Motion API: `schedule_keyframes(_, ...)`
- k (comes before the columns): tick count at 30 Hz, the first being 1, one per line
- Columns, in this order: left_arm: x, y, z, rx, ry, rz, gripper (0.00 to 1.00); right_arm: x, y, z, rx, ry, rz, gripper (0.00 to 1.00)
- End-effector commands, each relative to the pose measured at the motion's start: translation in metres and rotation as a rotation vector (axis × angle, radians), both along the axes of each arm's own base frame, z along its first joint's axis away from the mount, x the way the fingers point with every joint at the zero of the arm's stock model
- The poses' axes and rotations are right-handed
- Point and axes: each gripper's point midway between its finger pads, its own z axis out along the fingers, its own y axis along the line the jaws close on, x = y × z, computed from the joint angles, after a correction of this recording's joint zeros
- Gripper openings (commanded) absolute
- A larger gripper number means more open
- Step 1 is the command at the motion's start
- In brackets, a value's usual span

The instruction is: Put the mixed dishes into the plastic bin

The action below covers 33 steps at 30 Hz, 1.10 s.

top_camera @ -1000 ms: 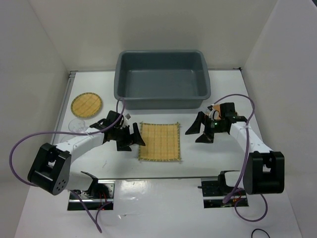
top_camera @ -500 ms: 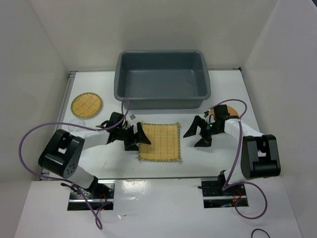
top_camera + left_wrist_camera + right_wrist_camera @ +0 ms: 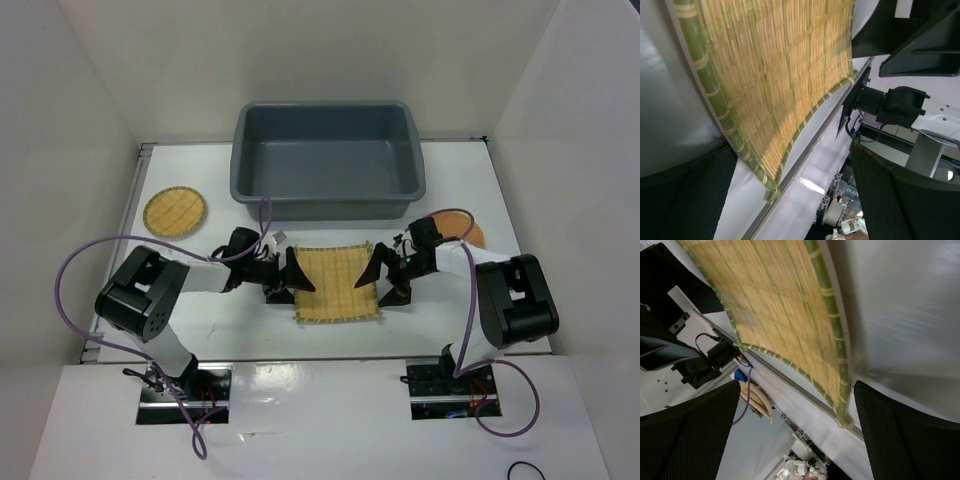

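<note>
Here, mat (image 3: pixel 338 284) between left end effector (image 3: pixel 291 282) and right end effector (image 3: pixel 384 280), both released.

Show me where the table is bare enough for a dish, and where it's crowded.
Bare: the plastic bin floor; the table right of the bin; the strip between the woven mat and the near edge. Crowded: the mat's two sides, where the open left gripper and right gripper flank it.
</note>
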Motion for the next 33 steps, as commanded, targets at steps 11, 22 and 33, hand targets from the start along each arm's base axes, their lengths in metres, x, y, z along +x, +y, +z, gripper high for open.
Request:
schedule_keyframes(11, -0.014, -0.025, 0.011, -0.067, -0.042, -0.007, 1.0, 0.007, 0.014, 0.0, 0.077, -0.016, -0.032, 0.43)
schedule_keyframes(22, -0.032, -0.05, 0.0, -0.059, -0.006, -0.083, 1.0, 0.01, 0.02, 0.034, 0.157, -0.161, -0.003, 0.06)
schedule_keyframes(33, -0.033, -0.082, 0.02, -0.085, -0.048, -0.13, 0.86, 0.01, 0.027, 0.065, 0.256, -0.246, -0.008, 0.19)
